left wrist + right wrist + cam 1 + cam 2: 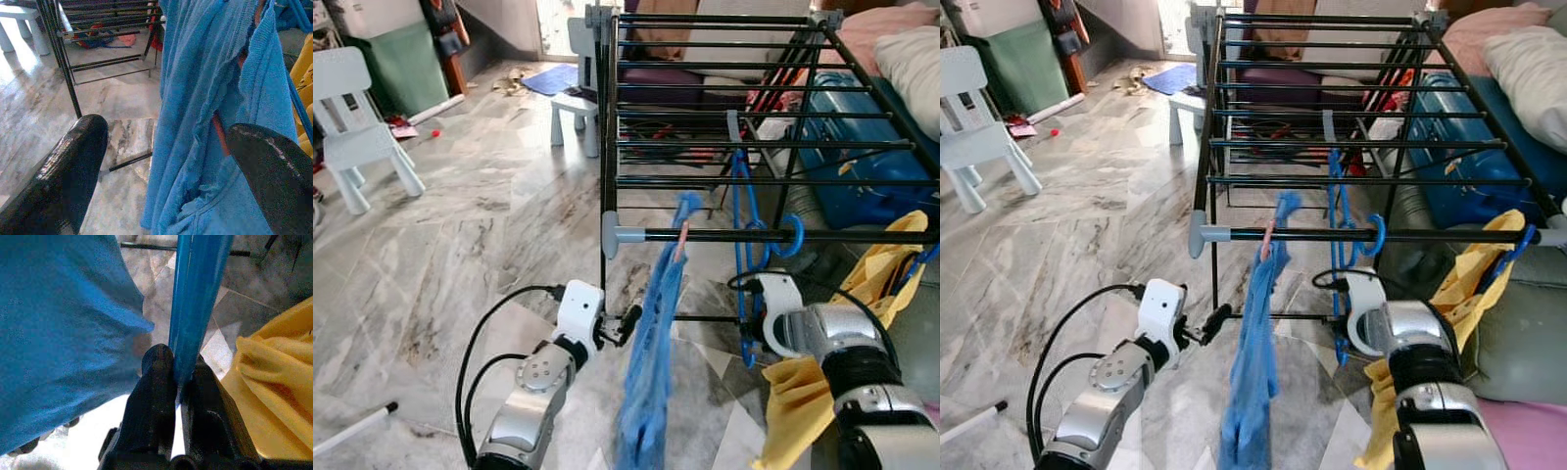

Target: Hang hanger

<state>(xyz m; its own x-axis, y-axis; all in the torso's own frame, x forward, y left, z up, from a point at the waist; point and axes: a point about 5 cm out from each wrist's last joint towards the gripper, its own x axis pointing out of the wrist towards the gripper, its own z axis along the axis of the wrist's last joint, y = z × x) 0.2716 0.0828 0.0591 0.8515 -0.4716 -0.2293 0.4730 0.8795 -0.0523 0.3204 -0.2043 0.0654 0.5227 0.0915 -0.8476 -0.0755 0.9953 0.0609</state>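
Right gripper (174, 377) pinches the blue hanger (744, 220); hanger rises at 12 o'clock from the fingers, its hook (790, 235) over the rack's (724, 98) front bar. Left gripper (625, 326) spread wide, holding nothing, blue cloth (656, 352) just at its 3 o'clock. Yellow cloth (808, 392) at the right gripper's 3 o'clock. No legible writing. White chair (357, 122) well apart at 10 o'clock.

The floor (489, 225) was grey-veined marble tile, glossy where daylight fell from a bright doorway (553, 24) at the far end. A white child's chair (357, 122) stood on the left — a green cabinet (401, 64) behind it. A white stool (576, 113) sat farther back, with a blue mat (553, 78) near it. On the right lay a blue suitcase (862, 157) and pale cushions (911, 69).
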